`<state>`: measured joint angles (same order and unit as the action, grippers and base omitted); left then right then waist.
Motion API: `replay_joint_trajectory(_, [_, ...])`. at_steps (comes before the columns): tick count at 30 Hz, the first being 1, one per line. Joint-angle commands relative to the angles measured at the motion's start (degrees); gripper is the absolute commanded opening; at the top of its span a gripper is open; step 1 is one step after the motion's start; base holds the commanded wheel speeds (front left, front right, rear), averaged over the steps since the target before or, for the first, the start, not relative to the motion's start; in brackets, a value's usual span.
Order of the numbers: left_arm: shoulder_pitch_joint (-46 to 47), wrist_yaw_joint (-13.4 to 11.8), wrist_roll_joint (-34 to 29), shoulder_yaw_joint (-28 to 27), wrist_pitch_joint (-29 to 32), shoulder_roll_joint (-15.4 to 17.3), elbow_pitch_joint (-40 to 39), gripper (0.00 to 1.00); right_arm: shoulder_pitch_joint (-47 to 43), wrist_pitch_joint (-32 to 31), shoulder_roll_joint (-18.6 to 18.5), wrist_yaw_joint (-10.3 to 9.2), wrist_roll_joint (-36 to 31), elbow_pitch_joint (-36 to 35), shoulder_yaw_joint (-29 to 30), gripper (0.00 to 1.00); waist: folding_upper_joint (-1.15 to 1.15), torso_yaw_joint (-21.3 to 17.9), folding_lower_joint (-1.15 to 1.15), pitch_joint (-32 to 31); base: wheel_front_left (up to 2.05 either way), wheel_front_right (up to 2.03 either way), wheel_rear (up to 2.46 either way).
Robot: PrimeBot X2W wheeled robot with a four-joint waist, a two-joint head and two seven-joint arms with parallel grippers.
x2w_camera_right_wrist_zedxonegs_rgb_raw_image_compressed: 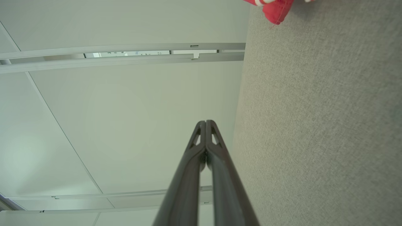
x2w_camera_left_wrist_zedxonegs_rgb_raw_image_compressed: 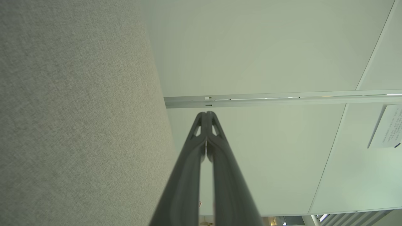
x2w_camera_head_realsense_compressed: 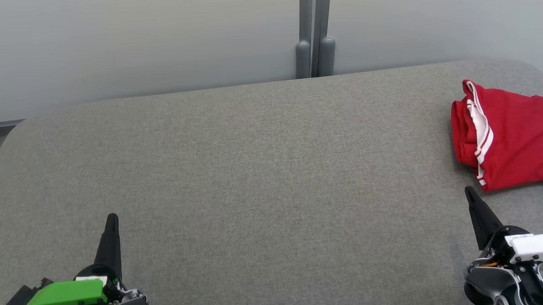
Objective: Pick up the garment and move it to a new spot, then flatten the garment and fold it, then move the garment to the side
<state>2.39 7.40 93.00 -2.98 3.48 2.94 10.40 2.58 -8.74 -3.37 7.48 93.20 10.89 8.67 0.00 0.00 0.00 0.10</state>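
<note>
My right end effector (x2w_camera_head_realsense_compressed: 470, 192), closed and empty, sits just short of the bunched red garment (x2w_camera_head_realsense_compressed: 514, 142) on the bench (x2w_camera_head_realsense_compressed: 254, 171); my left end effector (x2w_camera_head_realsense_compressed: 112, 219), also closed, is well apart from it.

Grey table (x2w_camera_head_realsense_compressed: 254, 171) open mid/left; red garment (x2w_camera_head_realsense_compressed: 514, 142) blocks far right.

garment: I see one garment (x2w_camera_head_realsense_compressed: 514, 142), red fabric, white stripe trim
state: folded over on itself, slightly rumpled
pose: lying flat, striped edge toward my left
place: far right of the grey table (x2w_camera_head_realsense_compressed: 254, 171), running past the frame edge
</note>
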Motion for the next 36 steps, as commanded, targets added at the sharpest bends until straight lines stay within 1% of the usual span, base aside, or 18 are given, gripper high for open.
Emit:
replay_joint_trajectory(1, [0.68,0.35,0.14,-0.17,0.25,-0.01,0.04,0.00,0.37,-0.17,-0.11,0.02,-0.03,-0.18,0.17,0.00,0.00,0.00,0.00,0.00,0.00,0.00,0.00])
replay_joint_trajectory(36, [0.68,0.35,0.04,-0.24,0.31,-0.07,0.03,0.00,0.42,-0.37,0.09,0.02,-0.34,-0.15,0.41,0.00,0.00,0.00,0.00,0.00,0.00,0.00,0.00])
